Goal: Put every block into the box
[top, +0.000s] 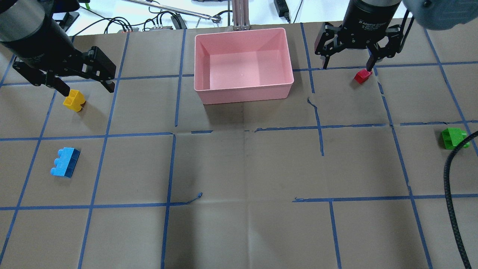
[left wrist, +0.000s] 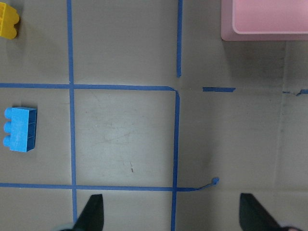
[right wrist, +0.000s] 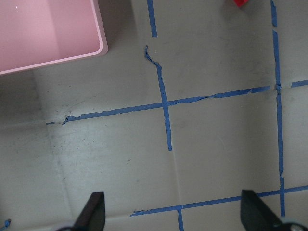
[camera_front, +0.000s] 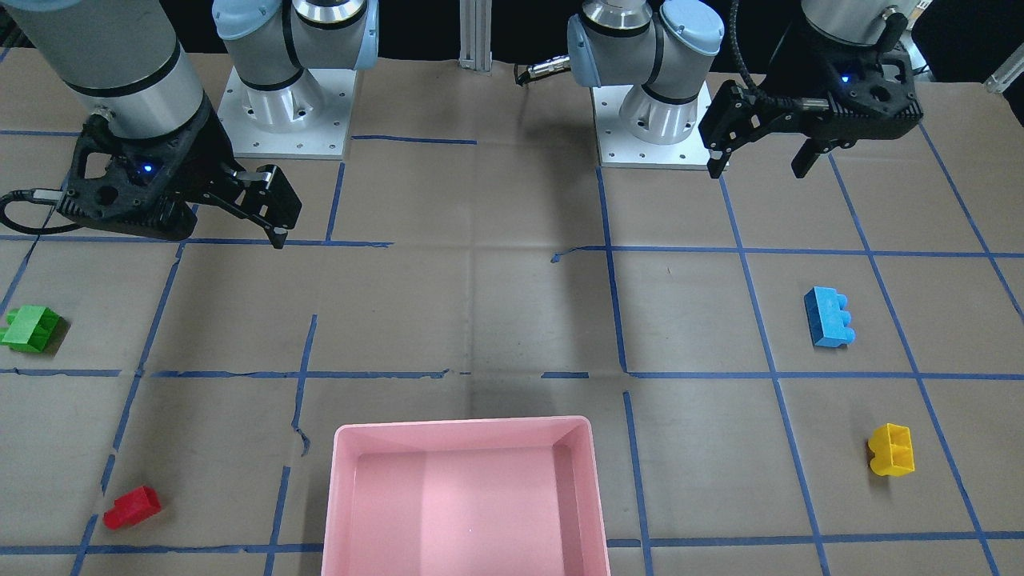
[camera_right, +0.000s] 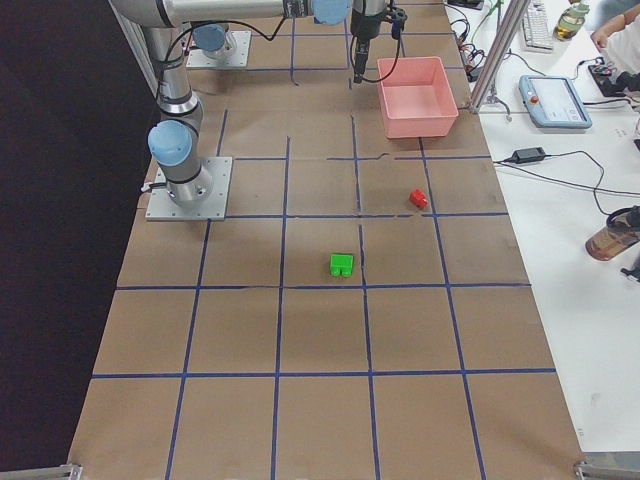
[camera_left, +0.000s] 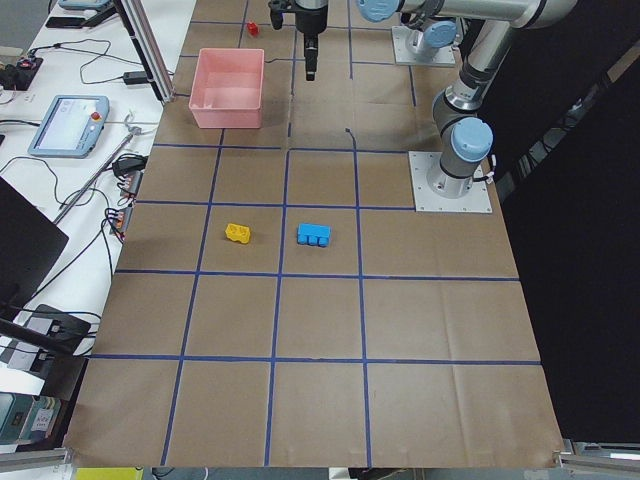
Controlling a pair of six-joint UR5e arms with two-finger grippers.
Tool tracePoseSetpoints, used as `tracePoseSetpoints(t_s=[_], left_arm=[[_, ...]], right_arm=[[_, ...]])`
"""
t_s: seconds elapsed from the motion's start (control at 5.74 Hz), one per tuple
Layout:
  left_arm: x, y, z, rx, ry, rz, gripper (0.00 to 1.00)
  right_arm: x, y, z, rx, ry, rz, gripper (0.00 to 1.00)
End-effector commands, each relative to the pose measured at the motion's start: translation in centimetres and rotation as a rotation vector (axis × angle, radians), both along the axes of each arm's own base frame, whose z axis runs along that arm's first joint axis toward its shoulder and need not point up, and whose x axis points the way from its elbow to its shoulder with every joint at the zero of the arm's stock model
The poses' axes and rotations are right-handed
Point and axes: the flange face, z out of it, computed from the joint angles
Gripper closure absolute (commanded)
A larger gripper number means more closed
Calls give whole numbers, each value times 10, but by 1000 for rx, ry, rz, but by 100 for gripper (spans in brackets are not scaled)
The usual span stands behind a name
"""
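The pink box point(top: 242, 91) stands at the table's far middle and holds no brick. On my left side lie the yellow brick point(top: 74, 100) and the long blue brick point(top: 65, 162). On my right side lie the small red brick point(top: 362, 76) and the green brick point(top: 453, 138). My left gripper point(top: 89, 89) is open and empty, held high above the table. Its wrist view shows the blue brick point(left wrist: 20, 129) far to the left. My right gripper point(top: 347, 66) is also open, empty and raised. Its wrist view shows the red brick point(right wrist: 240, 3) at the top edge.
Brown paper with a blue tape grid point(top: 174, 168) covers the table. A black cable point(top: 450, 186) hangs in at the right near the green brick. The two arm bases point(camera_front: 284, 112) stand at the robot's side. Cables and devices lie beyond the table's far edge.
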Motion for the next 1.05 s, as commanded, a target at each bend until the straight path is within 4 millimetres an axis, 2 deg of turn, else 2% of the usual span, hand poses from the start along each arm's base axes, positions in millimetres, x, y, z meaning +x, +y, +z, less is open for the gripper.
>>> tracePoseSetpoints(t_s=[0.0,0.17,0.52,0.7,0.87], left_arm=[[45,-5,-16,17,53,76,1],[83,-7,-36,39,92,54,1],[112,-16,-63,69,93,-25,1],[143,-26,-77,63,99,16,1],[157,-38,-93,67,108,-11,1]], right_arm=[[0,0,0,0,0,0,0],[-1,-1,-1,2,0,-1,0],[-1,-3,0,-11,0,0,0],[-2,-4,1,-18,1,11,0],[-5,-2,-1,0,10,10,0]])
